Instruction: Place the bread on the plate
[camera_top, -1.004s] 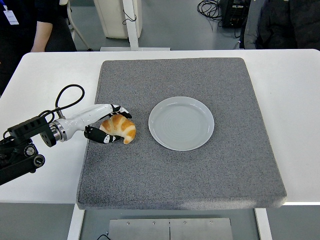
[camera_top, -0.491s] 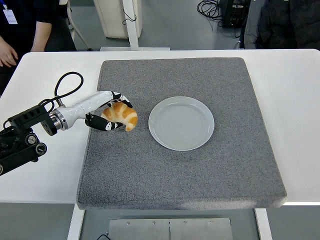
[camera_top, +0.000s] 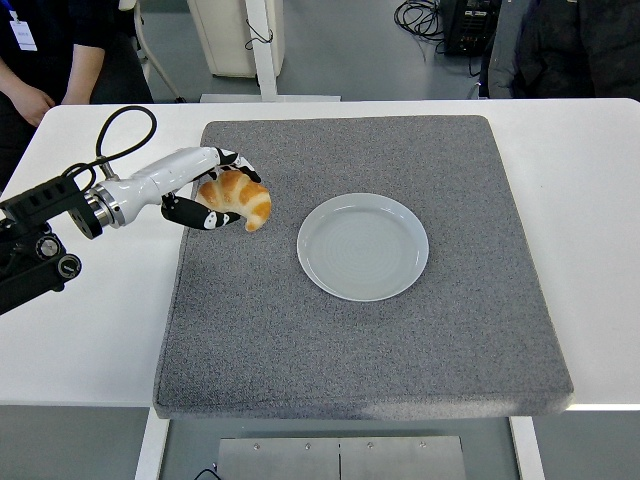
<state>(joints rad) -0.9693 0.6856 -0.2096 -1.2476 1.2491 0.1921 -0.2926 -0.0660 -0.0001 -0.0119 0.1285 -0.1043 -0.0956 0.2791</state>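
Observation:
A golden croissant-shaped bread (camera_top: 240, 198) hangs above the left part of the grey mat (camera_top: 400, 330), held in my left hand (camera_top: 218, 192). The hand's white-and-black fingers curl over and under the bread. A pale round plate (camera_top: 363, 246) lies flat near the mat's middle, to the right of the bread and a little nearer to me, with nothing on it. The left arm comes in from the left edge over the white table. My right arm does not show.
The mat covers most of the white table (camera_top: 80, 340). A black cable (camera_top: 118, 128) loops above my left forearm. A person's arm (camera_top: 60, 80) shows at the top left, and another person sits at the top right (camera_top: 570, 45).
My left hand has lifted the bread off the mat and carried it up and away from me, slightly left. The plate has stayed put.

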